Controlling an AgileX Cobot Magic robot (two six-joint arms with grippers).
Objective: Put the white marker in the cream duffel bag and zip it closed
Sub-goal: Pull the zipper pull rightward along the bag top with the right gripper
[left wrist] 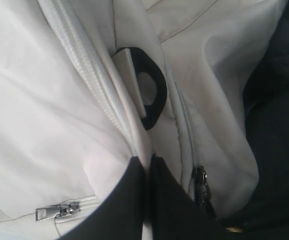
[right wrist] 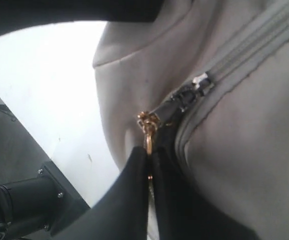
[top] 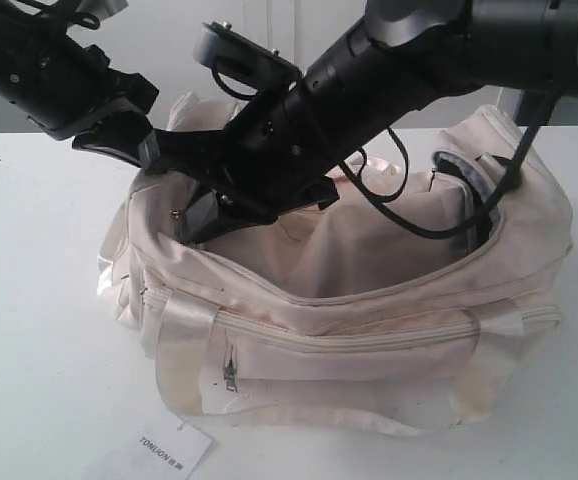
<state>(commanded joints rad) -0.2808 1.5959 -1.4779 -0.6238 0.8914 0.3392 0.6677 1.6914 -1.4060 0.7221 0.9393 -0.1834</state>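
Now the left gripper (left wrist: 146, 167) is clamping the bag (top: 369, 335) rim, the right gripper (right wrist: 148, 154) pinching the zipper pull (right wrist: 145, 122); drawing steadily along the curve, rim held taut, looks wisest.

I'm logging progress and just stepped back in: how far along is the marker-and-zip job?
Done: cannot confirm. The white marker shows in no view, so it may already be inside. In hand: the right gripper pinches the gold zipper pull, and the left gripper clamps an edge of the cream duffel bag at the same end. Left: the whole zip, since the top opening gapes wide.
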